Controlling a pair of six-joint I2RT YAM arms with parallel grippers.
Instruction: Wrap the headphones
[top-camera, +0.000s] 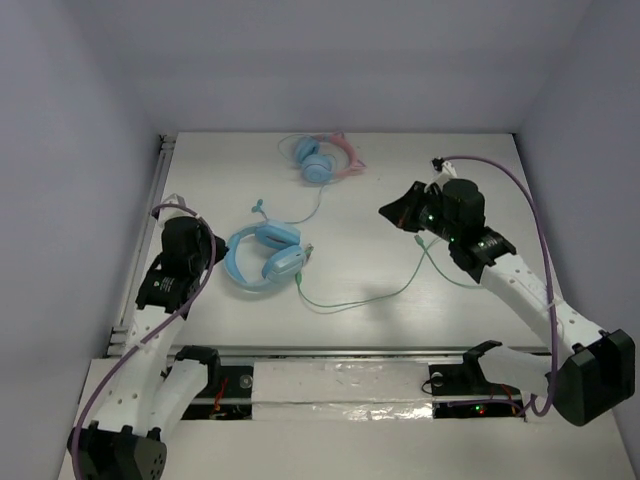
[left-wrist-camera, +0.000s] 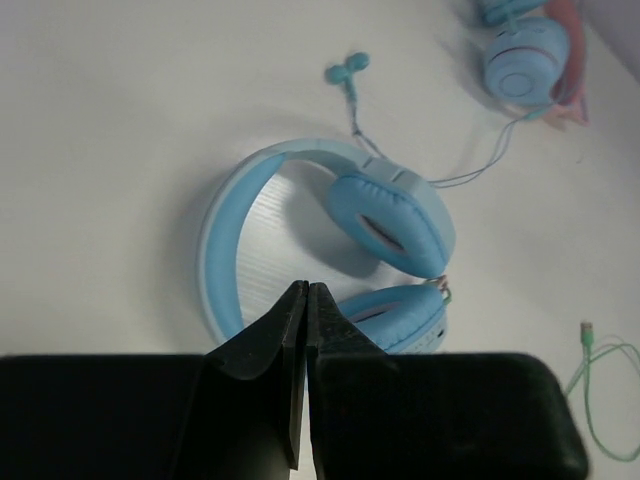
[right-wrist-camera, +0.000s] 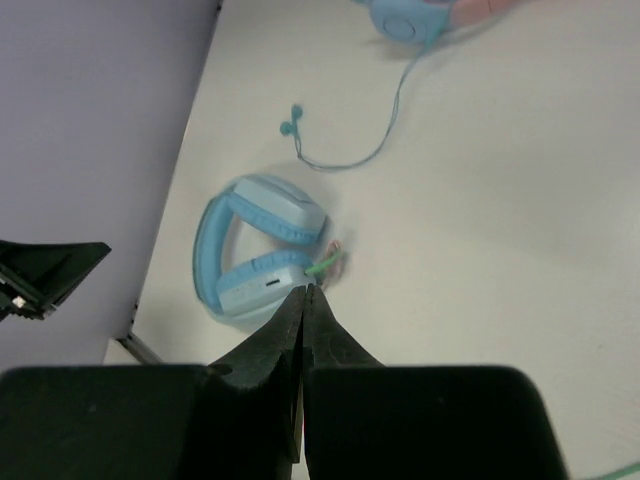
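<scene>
Light-blue headphones (top-camera: 262, 258) lie flat on the white worktop (top-camera: 420, 150), left of centre in the overhead view. Their pale-green cable (top-camera: 352, 304) trails toward the right. The left fingers (left-wrist-camera: 268, 338) are clenched on nothing beside the headband. The right fingers (right-wrist-camera: 268, 335) are clenched too, raised above the cable.

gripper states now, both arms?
Left gripper: closed, holding nothing.
Right gripper: closed, nothing visibly held.
</scene>
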